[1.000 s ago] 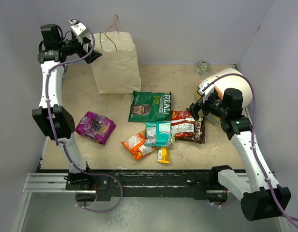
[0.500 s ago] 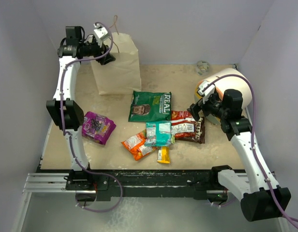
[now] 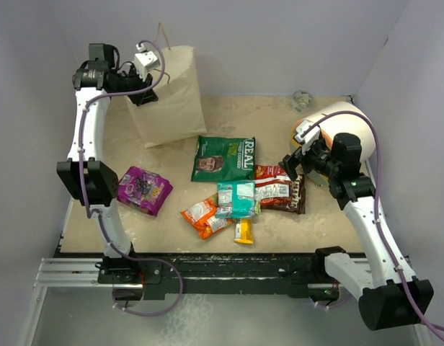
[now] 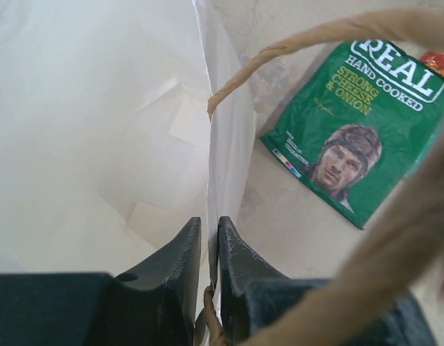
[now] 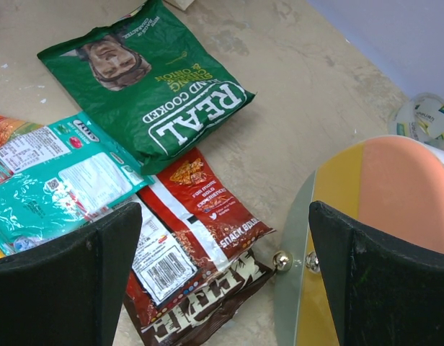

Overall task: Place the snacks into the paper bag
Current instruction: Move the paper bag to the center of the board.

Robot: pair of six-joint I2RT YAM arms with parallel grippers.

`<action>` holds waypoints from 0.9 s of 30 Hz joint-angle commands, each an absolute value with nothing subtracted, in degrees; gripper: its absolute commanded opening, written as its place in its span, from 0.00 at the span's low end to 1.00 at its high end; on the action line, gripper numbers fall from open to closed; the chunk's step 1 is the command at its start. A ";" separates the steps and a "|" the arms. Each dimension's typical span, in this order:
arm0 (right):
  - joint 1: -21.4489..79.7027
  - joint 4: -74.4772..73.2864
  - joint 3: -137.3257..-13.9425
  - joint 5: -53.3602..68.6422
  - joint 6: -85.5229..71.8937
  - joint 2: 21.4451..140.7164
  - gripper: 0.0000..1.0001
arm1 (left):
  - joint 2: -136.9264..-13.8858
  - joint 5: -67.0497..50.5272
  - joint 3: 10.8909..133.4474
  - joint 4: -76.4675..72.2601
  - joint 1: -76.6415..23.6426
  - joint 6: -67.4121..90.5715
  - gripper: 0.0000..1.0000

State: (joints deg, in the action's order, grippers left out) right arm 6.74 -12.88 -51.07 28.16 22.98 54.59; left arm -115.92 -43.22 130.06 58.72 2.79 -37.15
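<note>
Tan paper formed the bag [image 3: 171, 101], which sat tilted at the far left of the tabletop [image 3: 330, 223]. The left gripper [image 3: 145, 92] was clamped on the left side of its upper rim. In the left wrist view, its fingers [image 4: 180, 259] were pressed together with the thin paper wall between them, and a twisted handle [image 4: 301, 40] curved past. All the snacks lay outside the bag. The green chip bag [image 3: 223, 158] was in the middle, and the purple packet [image 3: 143, 189] lay apart to the left. The teal packet [image 3: 236, 200], orange packet [image 3: 205, 215], yellow bar [image 3: 243, 231], red-white pouch [image 3: 274, 189] and brown candy bag [image 3: 298, 197] were bunched nearer. The right gripper [image 3: 290, 164] hung with its jaws wide apart and held nothing, above the red-white pouch and just beside the cream cylinder [image 3: 341, 130].
</note>
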 commanded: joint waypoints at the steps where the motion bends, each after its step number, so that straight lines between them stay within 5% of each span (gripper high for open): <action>1: 6.93 -10.96 -50.93 29.84 23.65 54.00 1.00 | -111.26 -42.42 129.07 64.17 2.41 -36.17 0.17; 14: 6.94 -10.99 -51.15 31.74 22.97 55.41 1.00 | -103.20 -36.54 119.48 63.43 -1.14 -28.25 0.08; 27: 6.95 -10.96 -51.04 32.10 22.49 56.25 1.00 | -101.87 -36.09 119.15 62.26 -2.72 -23.34 0.34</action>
